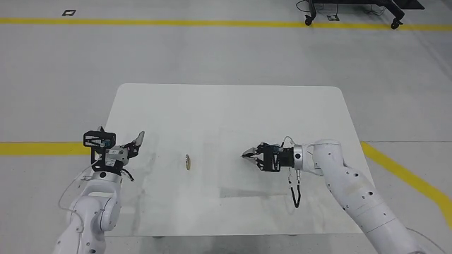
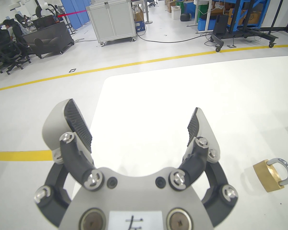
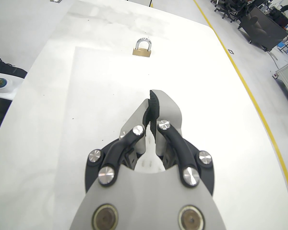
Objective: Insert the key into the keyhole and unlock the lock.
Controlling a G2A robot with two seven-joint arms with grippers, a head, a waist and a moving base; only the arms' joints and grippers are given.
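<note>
Labelled left end effector near padlock

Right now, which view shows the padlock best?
Left wrist view: the padlock lies close, brass body and shackle clear. Right wrist view shows it whole but farther off; top view, a small speck.

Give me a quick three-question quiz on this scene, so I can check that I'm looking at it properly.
1. True or false: the padlock sits on the table between the left pincer and the right pincer.
2. The left pincer is: A) open, holding nothing B) shut on the padlock C) shut on a cup.
3. Fill in: the right pincer is ____ (open or shut).
Key: 1 true; 2 A; 3 shut.
</note>
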